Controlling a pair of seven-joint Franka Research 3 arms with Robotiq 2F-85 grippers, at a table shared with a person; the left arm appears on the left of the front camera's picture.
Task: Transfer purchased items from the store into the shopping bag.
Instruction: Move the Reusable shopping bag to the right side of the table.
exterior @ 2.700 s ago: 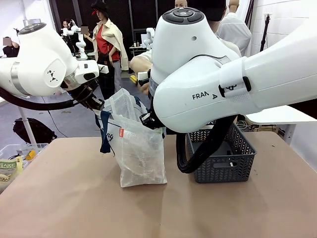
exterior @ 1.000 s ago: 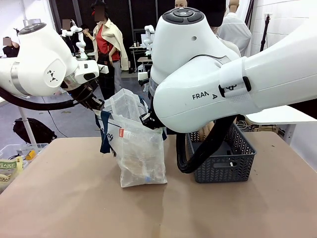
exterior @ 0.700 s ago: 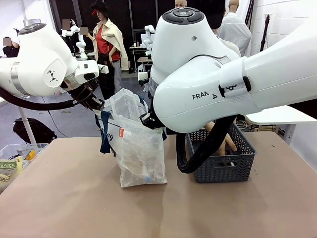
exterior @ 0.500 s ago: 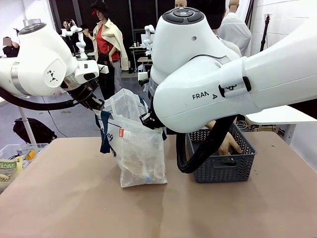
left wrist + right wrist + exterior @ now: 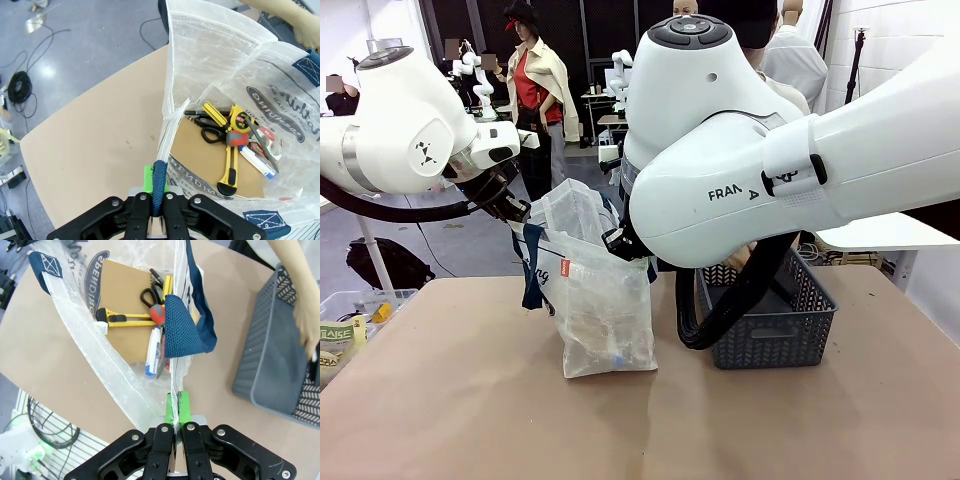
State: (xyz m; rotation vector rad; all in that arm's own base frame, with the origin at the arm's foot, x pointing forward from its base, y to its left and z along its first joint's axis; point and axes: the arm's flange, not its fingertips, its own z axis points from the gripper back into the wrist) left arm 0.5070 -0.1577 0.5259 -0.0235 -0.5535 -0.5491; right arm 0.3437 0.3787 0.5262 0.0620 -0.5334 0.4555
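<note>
Hand (image 5: 306, 322) over basket (image 5: 272, 360) is partly cut off.

In the front view the bag (image 5: 605, 310) stands on the table (image 5: 470, 400) at mid-frame. The basket (image 5: 775, 335) is on the table to the bag's right, near it but apart. A bin (image 5: 350, 320) sits at the frame's lower left edge. In the left wrist view, tools (image 5: 227, 150) lie on a flat sheet of card (image 5: 195, 155) at the bag's bottom. In the right wrist view a person's hand (image 5: 306, 325) dips into the basket at the right edge.
</note>
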